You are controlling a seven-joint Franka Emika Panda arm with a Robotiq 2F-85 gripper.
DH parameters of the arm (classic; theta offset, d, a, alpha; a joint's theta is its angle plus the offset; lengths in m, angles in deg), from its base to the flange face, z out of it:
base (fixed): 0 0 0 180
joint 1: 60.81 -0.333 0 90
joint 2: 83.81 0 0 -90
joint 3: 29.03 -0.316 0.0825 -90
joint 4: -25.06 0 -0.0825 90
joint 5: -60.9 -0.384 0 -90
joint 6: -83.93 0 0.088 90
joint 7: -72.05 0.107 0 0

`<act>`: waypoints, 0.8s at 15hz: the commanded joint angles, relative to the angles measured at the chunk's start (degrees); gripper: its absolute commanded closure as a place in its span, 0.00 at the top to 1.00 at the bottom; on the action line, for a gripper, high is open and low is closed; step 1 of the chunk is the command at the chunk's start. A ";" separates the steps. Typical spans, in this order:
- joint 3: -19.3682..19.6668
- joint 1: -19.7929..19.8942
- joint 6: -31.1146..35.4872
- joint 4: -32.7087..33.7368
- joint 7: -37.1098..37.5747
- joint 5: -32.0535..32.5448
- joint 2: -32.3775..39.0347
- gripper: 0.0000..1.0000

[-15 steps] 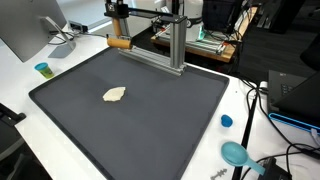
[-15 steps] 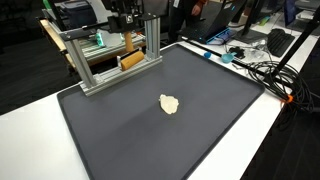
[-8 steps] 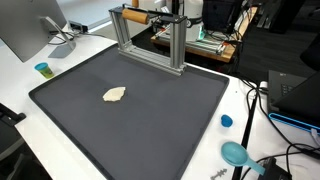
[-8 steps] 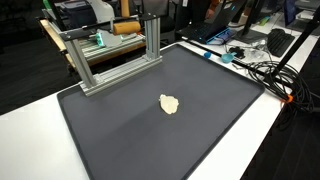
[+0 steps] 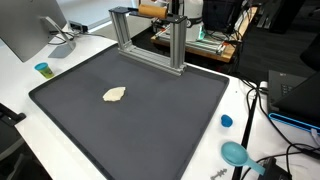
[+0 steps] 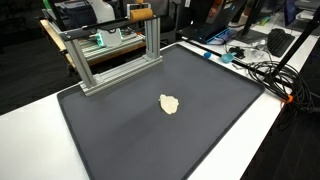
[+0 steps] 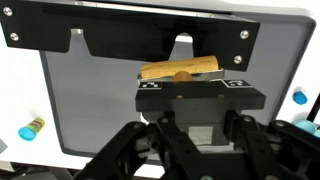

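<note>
Holds a small tan wooden dough roller in the gripper [image 7: 183, 80], up in the air close by the top bar of the aluminium frame [image 5: 148, 40] at the far edge of the dark mat [image 5: 140, 115]. Closes the fingers [image 7: 160, 96] about half open on the roller's handle in the wrist view, with a slight tilt from level. Looks light, stiff and smooth. Probably rolls or pivots if pinched off-centre, so best held by its handle. Has the frame's posts and crossbar as the nearest obstacle. Farther off, shows a pale crumpled lump [image 6: 170, 103] alone mid-mat, a small blue cap [image 5: 226, 121] and a teal scoop [image 5: 236, 153] on the white table [image 6: 275, 115], and cables [image 6: 262, 70] near one edge.
</note>
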 commanded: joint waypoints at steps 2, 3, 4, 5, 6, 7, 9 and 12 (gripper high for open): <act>0.38 -0.52 -0.13 0.11 0.25 0.25 0.09 0.47; 0.63 -0.58 0.54 0.22 1.34 -1.21 0.01 0.22; 1.01 -0.78 0.82 0.75 2.14 -2.85 0.10 0.22; 1.16 -0.65 2.11 0.97 3.54 -4.20 -0.01 0.22; 1.29 -0.52 3.22 1.32 4.19 -5.18 0.16 0.22; 1.22 -0.18 4.15 1.61 4.95 -5.50 0.54 0.22; 0.95 1.01 7.72 1.00 6.34 -4.01 1.51 0.22; 1.21 2.66 11.30 -0.15 6.49 -1.70 3.74 0.22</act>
